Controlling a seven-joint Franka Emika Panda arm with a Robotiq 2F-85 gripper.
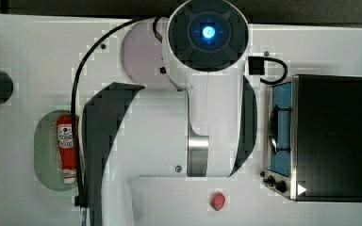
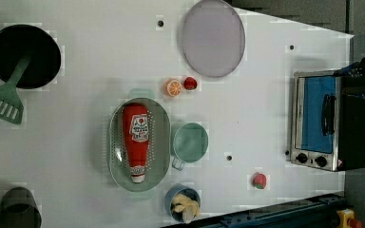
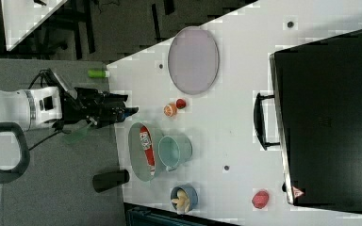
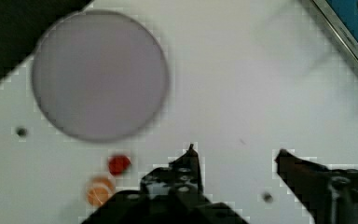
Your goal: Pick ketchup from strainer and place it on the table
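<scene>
The red ketchup [image 2: 136, 140] bottle, with its white label and cap, lies lengthwise in the pale green strainer [image 2: 115, 154] on the white table [image 2: 76, 109]. The top view shows the ketchup [image 1: 67, 149] in the strainer [image 1: 45, 150] at its left, beside the arm. The right view has the ketchup [image 3: 146, 147] in the strainer [image 3: 135, 150], with my gripper [image 3: 129, 111] raised well above and apart from it. In the wrist view my gripper [image 4: 237, 154] is open with nothing between its fingers and bare table [image 4: 242, 70] beneath.
A teal cup [image 2: 190, 142] touches the strainer's side. Near it are a blue cup of chips [image 2: 183, 202], an orange slice [image 2: 173, 87] and a strawberry [image 2: 190, 83]. A grey plate [image 2: 212, 38], a toaster oven [image 2: 323, 121], another strawberry [image 2: 259, 180] and a black bowl with spatula [image 2: 24, 54] stand further off.
</scene>
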